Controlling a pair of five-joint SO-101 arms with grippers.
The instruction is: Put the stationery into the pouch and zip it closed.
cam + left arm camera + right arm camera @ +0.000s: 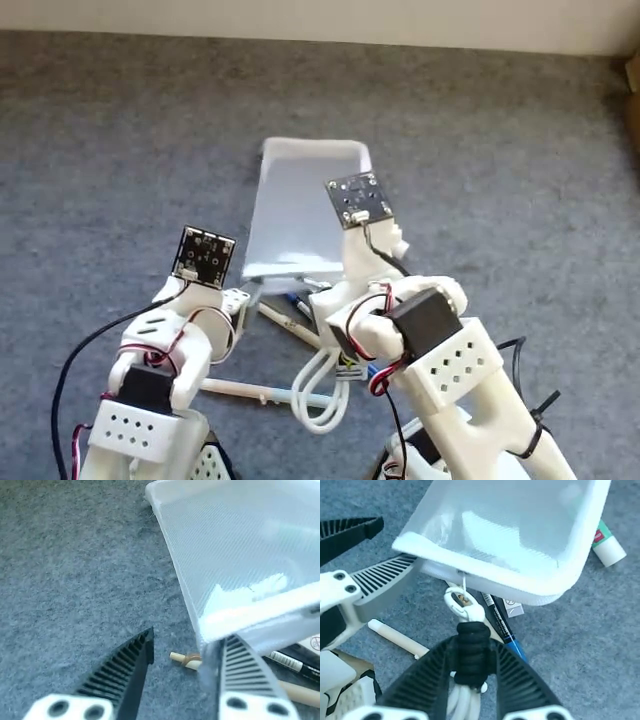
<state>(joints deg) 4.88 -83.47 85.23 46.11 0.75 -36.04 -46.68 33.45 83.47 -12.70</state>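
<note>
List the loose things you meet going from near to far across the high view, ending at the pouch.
Nearest first: long cream stick → slanted cream stick → pouch. The white cord overlaps the first stick, so it is left out.

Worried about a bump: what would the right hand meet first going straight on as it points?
Probably the white clasp just beyond the right hand, then the pouch rim; depth is unclear.

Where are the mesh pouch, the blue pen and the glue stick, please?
mesh pouch [495,579], right wrist view, front rim.
blue pen [504,627], right wrist view, mid barrel.
glue stick [610,552], right wrist view, white end.
</note>
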